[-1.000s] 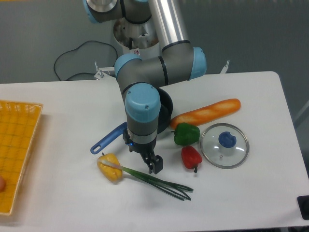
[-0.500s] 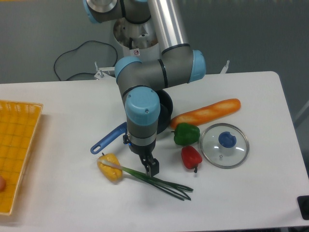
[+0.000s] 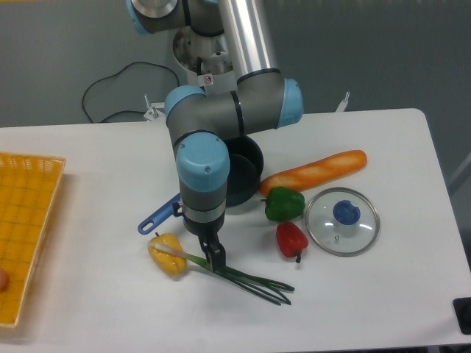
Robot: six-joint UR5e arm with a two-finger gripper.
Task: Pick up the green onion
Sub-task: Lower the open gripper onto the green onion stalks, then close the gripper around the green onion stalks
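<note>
Place: robotics lab, tabletop test cell | Evidence: arm (image 3: 221,110) bolted at edge of white table (image 3: 383,147) | plain grey wall behind | black cable (image 3: 110,84) looping on floor | toy food and cookware as props: bread (image 3: 315,170), peppers (image 3: 284,204), glass lid (image 3: 342,220), yellow basket (image 3: 26,220)

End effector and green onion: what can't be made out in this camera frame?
- End effector: from the fixed camera, too small and dark to tell open from shut, or whether it touches the green onion.
- Black pan: largely hidden behind the arm.
- Yellow basket: cut off by the left edge.
</note>
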